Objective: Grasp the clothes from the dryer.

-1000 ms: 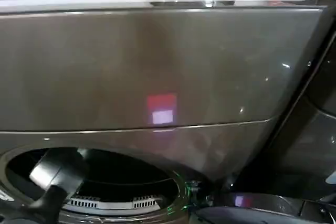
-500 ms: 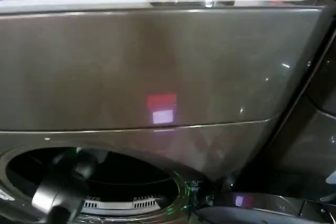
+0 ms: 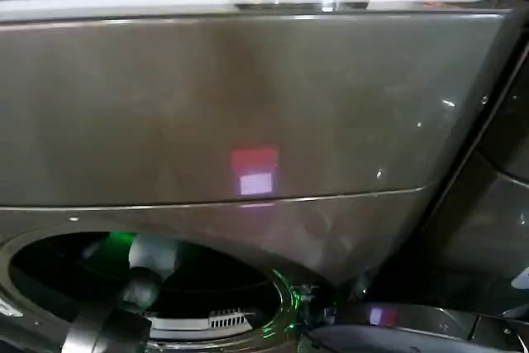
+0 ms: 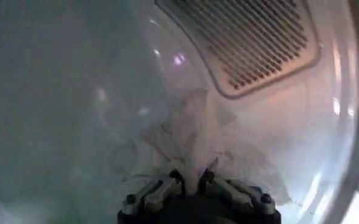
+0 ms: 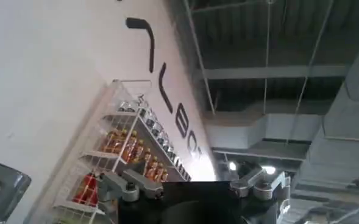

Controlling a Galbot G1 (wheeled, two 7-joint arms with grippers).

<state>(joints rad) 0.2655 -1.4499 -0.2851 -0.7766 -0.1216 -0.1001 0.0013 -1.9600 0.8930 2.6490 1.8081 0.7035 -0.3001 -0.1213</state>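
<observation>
Inside the dryer (image 3: 248, 105), the left gripper (image 4: 191, 181) is clenched on the white cloth (image 4: 197, 137), which bunches up just ahead of its fingertips. Away from the machine, the right gripper (image 5: 194, 185) is spread wide, holding nothing.

We see the dryer (image 3: 248, 105) as smooth, glossy bronze-grey sheet metal that mirrors a red and white glow. Its drum wall (image 4: 57, 91) looks like satin-bright steel, and a ribbed vent grille (image 4: 252, 42) of pale metal or plastic lies beyond the jaws. Pinched between the closed jaws of the left gripper (image 4: 192, 180) is thin, crumpled white cloth (image 4: 197, 134), matt and soft. The gripper's fingers (image 4: 161, 190) look like dull grey metal links on a black matt body.
</observation>
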